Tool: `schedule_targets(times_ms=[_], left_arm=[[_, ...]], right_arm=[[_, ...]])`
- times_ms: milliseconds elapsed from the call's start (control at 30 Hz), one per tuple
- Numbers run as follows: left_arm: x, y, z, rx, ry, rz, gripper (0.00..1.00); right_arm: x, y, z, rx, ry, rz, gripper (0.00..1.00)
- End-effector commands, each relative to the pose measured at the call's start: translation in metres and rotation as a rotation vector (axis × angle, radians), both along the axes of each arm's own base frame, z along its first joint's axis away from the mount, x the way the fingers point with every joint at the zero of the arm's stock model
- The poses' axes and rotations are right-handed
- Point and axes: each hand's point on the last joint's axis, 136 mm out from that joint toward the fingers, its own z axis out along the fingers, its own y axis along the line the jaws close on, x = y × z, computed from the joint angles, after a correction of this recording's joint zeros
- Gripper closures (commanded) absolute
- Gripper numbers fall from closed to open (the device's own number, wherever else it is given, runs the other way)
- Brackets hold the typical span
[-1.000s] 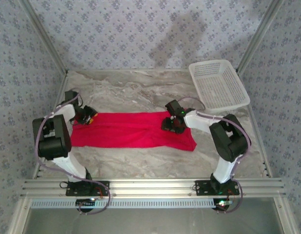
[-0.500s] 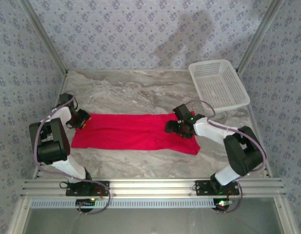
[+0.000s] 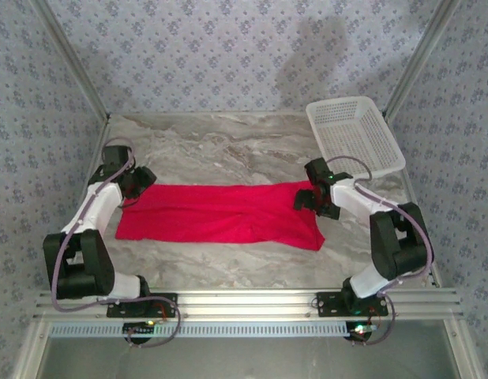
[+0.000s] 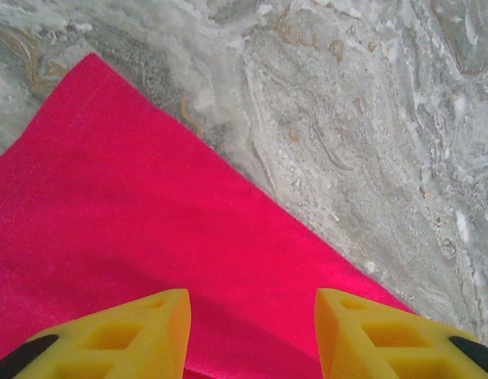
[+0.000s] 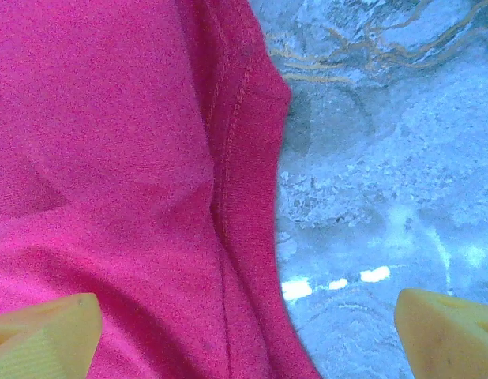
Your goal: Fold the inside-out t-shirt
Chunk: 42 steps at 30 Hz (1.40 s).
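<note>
Nearest, the metal rail [image 3: 244,300] carries both arm bases. Just past it the red t-shirt [image 3: 220,213] lies flat on the marbled table [image 3: 228,150] as a long strip running left to right between the two arms.

The left gripper [image 3: 141,180] sits at the strip's far left corner. In its wrist view the yellow fingers [image 4: 133,332] are spread, with nothing between them, above smooth red cloth whose straight edge runs diagonally across the stone. The right gripper [image 3: 311,199] hovers over the strip's right end. Its fingers [image 5: 46,332] stand wide apart, straddling a stitched hem and the bare tabletop beside it, pinching nothing.

Farther back, on the right, a white mesh basket [image 3: 369,172] rests against the patterned wall, apart from the shirt.

A second ago the right gripper was further in along the strip, low on the cloth; it has since slid out to the right end. The left arm, then bent with its elbow high, now stretches forward, its gripper slightly farther back. The shirt has barely shifted.
</note>
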Motion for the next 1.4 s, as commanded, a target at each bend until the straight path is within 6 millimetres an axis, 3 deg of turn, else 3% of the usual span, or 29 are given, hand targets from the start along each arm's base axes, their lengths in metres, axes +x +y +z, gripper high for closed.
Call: schedule_targets(times_ms=[0, 133, 400, 567, 667, 833, 1033, 1200, 1367], left_arm=[[-0.003, -0.002, -0.001, 0.001, -0.006, -0.019, 0.55], [-0.004, -0.004, -0.003, -0.004, 0.006, -0.032, 0.55], [-0.011, -0.008, -0.008, -0.028, 0.005, -0.031, 0.55], [-0.016, -0.01, -0.016, -0.047, 0.013, -0.025, 0.55], [-0.012, -0.012, -0.018, -0.065, 0.003, -0.026, 0.55], [0.004, -0.021, -0.018, -0.131, -0.025, -0.017, 0.55], [0.02, -0.05, -0.041, -0.235, -0.013, -0.027, 0.55], [0.031, -0.058, -0.046, -0.266, 0.01, -0.044, 0.55], [0.031, -0.05, -0.027, -0.251, 0.03, -0.035, 0.55]], right_arm=[[0.0, 0.007, -0.009, -0.03, 0.035, 0.048, 0.09], [-0.001, 0.02, -0.022, -0.048, 0.051, 0.063, 0.21], [-0.02, 0.029, -0.047, -0.117, 0.138, 0.071, 0.64], [-0.025, 0.029, -0.048, -0.094, 0.151, 0.083, 0.88], [-0.021, 0.025, -0.038, -0.09, 0.119, 0.098, 1.0], [-0.024, 0.009, -0.006, -0.108, 0.065, 0.092, 1.0], [-0.026, -0.011, 0.036, -0.073, -0.039, 0.049, 1.0], [-0.017, -0.005, 0.07, -0.033, -0.142, 0.057, 1.0], [-0.007, 0.022, 0.115, 0.002, -0.219, 0.107, 1.0]])
